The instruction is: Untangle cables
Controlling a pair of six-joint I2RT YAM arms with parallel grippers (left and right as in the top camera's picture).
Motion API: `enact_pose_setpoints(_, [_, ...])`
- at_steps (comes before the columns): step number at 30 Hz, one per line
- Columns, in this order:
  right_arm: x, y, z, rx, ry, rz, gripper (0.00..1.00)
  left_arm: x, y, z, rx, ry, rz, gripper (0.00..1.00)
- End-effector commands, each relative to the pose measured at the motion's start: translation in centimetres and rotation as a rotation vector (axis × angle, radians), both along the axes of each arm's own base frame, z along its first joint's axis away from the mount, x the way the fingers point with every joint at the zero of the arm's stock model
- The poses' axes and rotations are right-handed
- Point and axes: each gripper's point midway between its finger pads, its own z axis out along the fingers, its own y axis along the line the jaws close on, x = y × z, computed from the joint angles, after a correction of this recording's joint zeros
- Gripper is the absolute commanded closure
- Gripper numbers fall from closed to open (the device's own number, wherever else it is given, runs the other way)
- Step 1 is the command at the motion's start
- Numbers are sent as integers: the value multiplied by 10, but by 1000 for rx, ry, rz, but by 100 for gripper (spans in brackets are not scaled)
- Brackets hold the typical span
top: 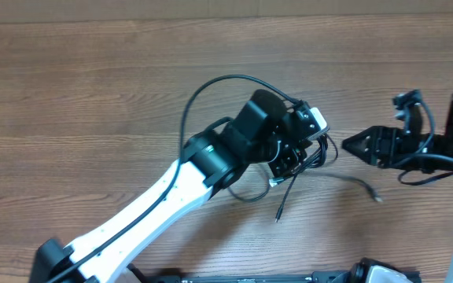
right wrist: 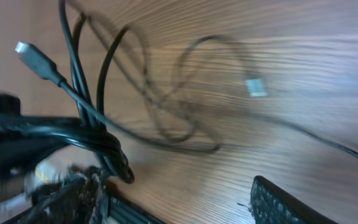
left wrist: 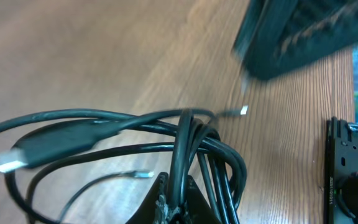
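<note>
The cables are thin black cords bunched in a tangle mid-table. One loop hangs out to the front left, and loose plug ends lie at the front and to the right. My left gripper is shut on several strands of the bundle; in the left wrist view the strands run down between its jaws. My right gripper is open just right of the tangle. In the right wrist view its fingers are spread wide, and the bundle hangs by its left finger.
The wooden table stretches around the tangle. A black base rail runs along the front edge and shows in the left wrist view. The right gripper appears blurred at the top right of the left wrist view.
</note>
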Motion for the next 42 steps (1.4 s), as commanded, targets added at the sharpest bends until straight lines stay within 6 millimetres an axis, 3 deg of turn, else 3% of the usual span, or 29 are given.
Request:
enact_pose_setpoints(1, [-8,34,18,40,-141,189,25,6,17,23,21,-112,53,96])
enact_pose_setpoints(5, [-24,59,23,13,-173,307,34,5,33,51,-2,-177,106,96])
enact_pose_setpoints(10, [-28,62,29,5,-209,317,49,1,38,63,-22,-198,112,96])
enact_pose_setpoints(15, [-28,63,31,22,-198,305,49,-4,41,78,-67,-199,120,96])
enact_pose_setpoints(20, [-31,82,55,164,-327,399,48,-29,22,95,-188,-148,-29,96])
enact_pose_setpoints(25, [-27,82,57,159,-354,403,49,-40,16,103,-238,-116,-86,96])
enact_pose_setpoints(27, [-27,83,59,168,-362,405,65,-40,16,102,-244,-97,-74,96])
enact_pose_setpoints(29, [-27,83,58,167,-362,405,84,-33,19,101,-236,-91,-27,96])
enact_pose_setpoints(31, [-28,83,58,169,-355,405,96,-18,25,99,-234,-63,96,96])
enact_pose_setpoints(42, [-33,84,58,185,-326,401,96,45,79,95,-392,152,780,96])
